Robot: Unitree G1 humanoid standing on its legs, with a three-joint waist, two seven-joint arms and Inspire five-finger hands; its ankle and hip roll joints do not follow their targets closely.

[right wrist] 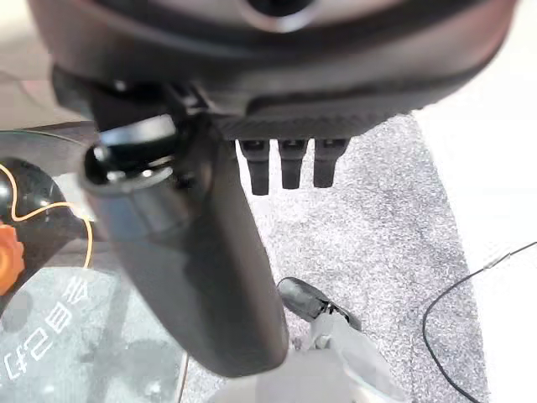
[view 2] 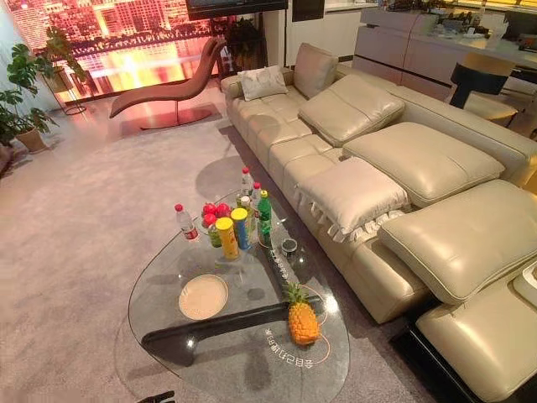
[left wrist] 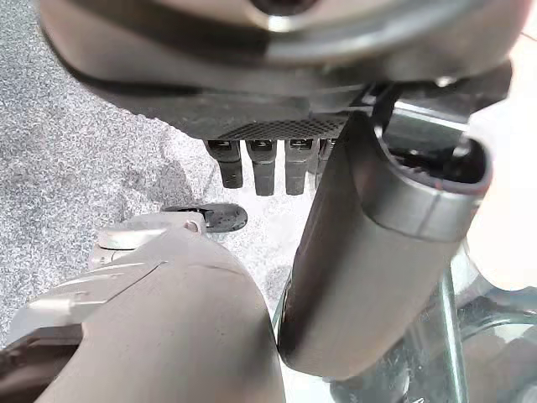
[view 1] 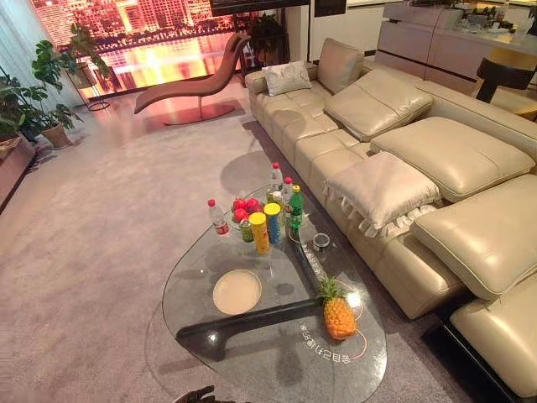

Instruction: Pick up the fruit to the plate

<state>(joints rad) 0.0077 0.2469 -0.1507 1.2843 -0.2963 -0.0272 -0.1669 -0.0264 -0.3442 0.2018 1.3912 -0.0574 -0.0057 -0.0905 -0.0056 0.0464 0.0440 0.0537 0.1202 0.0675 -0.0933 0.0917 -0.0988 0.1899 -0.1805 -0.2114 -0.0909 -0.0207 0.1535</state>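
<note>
pineapple: on the glass table, near end, sofa side, its leafy crown pointing toward the far end. Can't tell if it stands or lies. The pineapple is not touching anything else.
plate: pale round plate flat on the glass, nothing on it. It sits left of the pineapple and well apart from it, with the table's dark beam running under the glass between them.
red fruit: small heap of red fruit at the far end of the table, packed in with the bottles and cans.
clutter: red-capped water bottle to the left of the heap, yellow can and a second can just in front of it, green bottle on the right. A small cup sits nearer the sofa edge.
left hand: left hand hangs over the carpet by the table's glass rim, fingers straight and slack, nothing in it.
right hand: right hand hangs likewise, fingers straight, holding nothing, glass top just beside it.
room: beige sofa along the table's right side, a fringed cushion on it. Lounge chair and potted plants at the far side.
</note>
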